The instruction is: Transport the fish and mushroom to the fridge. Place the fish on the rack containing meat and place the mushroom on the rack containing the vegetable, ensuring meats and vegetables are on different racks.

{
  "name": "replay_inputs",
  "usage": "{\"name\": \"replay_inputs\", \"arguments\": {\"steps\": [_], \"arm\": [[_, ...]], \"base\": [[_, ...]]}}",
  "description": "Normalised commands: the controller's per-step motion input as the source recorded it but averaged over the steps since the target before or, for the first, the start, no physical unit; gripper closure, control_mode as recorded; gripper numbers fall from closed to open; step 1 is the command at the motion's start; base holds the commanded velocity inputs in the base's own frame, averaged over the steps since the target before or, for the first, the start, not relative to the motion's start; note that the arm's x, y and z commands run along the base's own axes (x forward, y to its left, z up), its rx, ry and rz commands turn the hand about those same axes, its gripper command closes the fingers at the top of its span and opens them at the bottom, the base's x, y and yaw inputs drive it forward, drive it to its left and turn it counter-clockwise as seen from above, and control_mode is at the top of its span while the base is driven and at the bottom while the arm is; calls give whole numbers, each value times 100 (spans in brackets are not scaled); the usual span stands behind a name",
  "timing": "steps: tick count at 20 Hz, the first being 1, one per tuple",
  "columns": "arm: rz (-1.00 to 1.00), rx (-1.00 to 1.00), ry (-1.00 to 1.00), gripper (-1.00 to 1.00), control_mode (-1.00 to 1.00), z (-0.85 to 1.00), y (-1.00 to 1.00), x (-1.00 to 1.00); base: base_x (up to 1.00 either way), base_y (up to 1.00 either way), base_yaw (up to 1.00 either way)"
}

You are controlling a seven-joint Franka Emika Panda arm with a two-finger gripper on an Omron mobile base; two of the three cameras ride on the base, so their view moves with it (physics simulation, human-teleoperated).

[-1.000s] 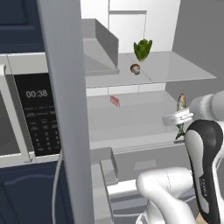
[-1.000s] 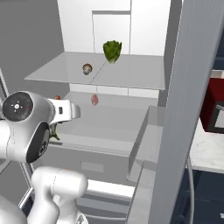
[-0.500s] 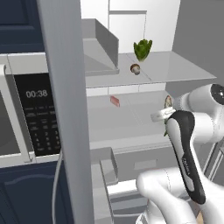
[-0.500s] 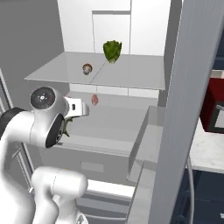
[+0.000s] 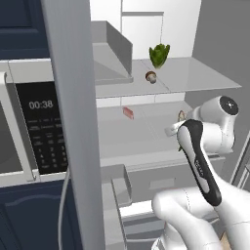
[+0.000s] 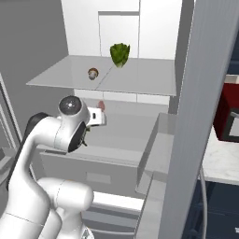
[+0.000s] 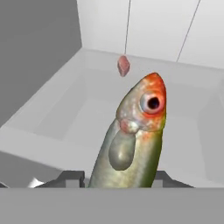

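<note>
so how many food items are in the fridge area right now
4: lettuce and mushroom on the upper rack, a piece of meat on the lower rack, and the fish held in the gripper. Others may be hidden.

A mushroom (image 6: 93, 73) and a lettuce (image 6: 120, 54) sit apart on the upper rack (image 6: 140, 81). The meat (image 6: 101, 105) lies on the rack below, beyond the arm (image 6: 56, 135).

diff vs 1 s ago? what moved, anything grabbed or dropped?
The arm swung up and forward, carrying the claw and the fish it holds in toward the lower rack, head pointing at the meat. Nothing grabbed or released. The mushroom and the green vegetable on the upper rack and the meat stayed put.
</note>
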Motion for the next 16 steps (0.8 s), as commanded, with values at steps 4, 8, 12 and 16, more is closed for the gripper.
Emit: {"name": "replay_inputs", "arguments": {"steps": [4, 8, 12, 16], "arm": [[0, 0, 7, 100, -100, -44, -6, 42], [0, 0, 8, 100, -100, -44, -8, 39], [0, 0, 8, 100, -100, -34, -9, 55], [1, 0, 10, 100, -100, -26, -11, 40]], "base": [[0, 0, 0], [0, 0, 0], [0, 0, 0], [0, 0, 0]]}}
